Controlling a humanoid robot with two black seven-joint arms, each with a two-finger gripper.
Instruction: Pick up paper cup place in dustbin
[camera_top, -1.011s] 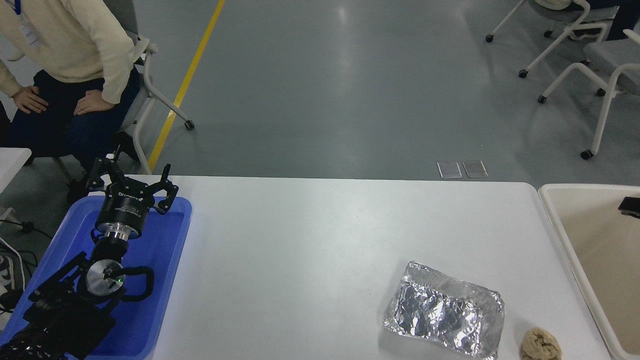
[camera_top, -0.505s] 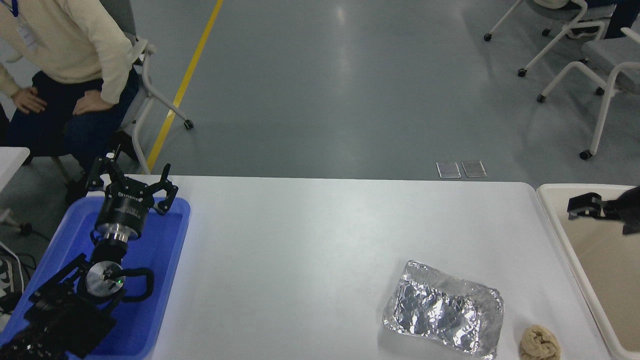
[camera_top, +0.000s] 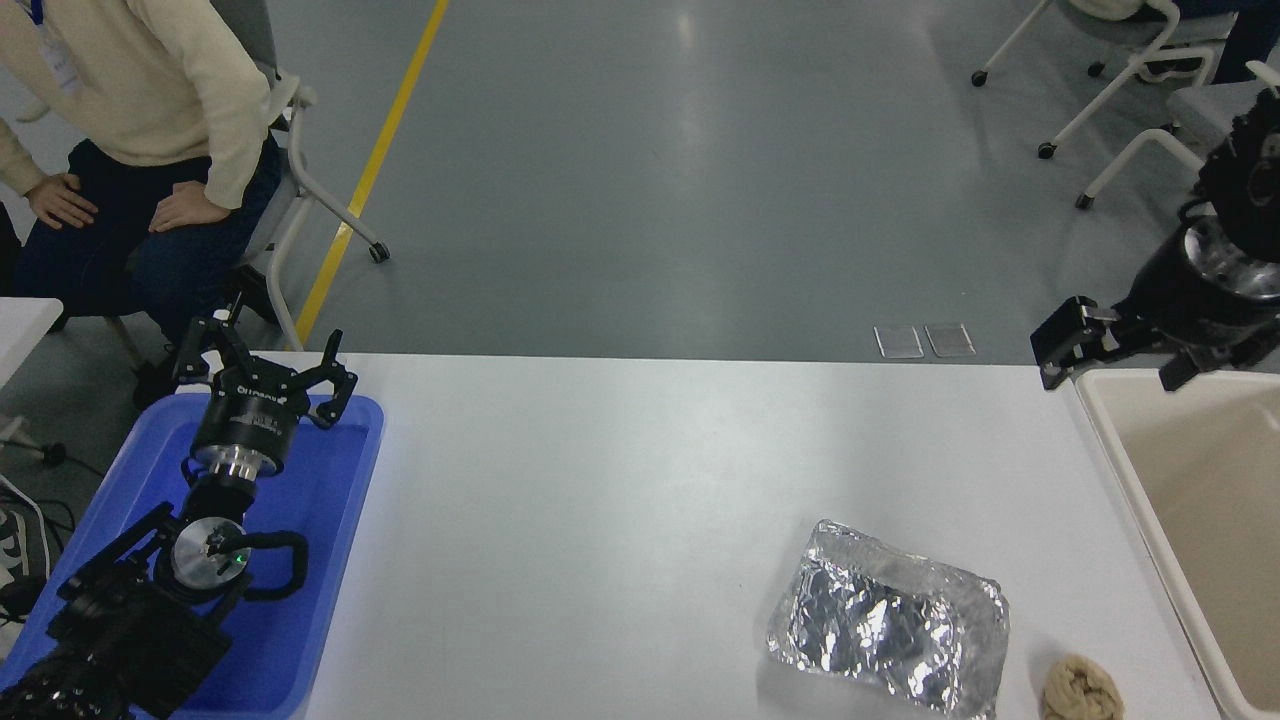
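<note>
The right gripper (camera_top: 1110, 355) has risen from inside the dustbin (camera_top: 1105, 440) within the last second and now hangs above the bin's far left corner, at the far right of the table (camera_top: 620, 470); a second ago only a dark tip showed low over the bin's interior. Its two fingers are spread apart and carry nothing. The paper cup does not appear anywhere in the head view: not on the table, not between the fingers, and not in the visible part of the bin, whose right portion lies outside the picture. Judged from this, the drop has probably been made and the arm is retracting, but the cup's resting place cannot be confirmed. The left gripper (camera_top: 262, 372) is parked at the far left over the blue tray (camera_top: 340, 520), fingers spread and empty. Item count: paper cups, none visible; dustbins, one; blue trays, one; crumpled foil trays (camera_top: 890, 630), one, at the near right; beige crumpled lumps (camera_top: 1080, 690), one, just right of the foil tray; seated persons (camera_top: 140, 100), one, beyond the far left corner; robot grippers, two
</note>
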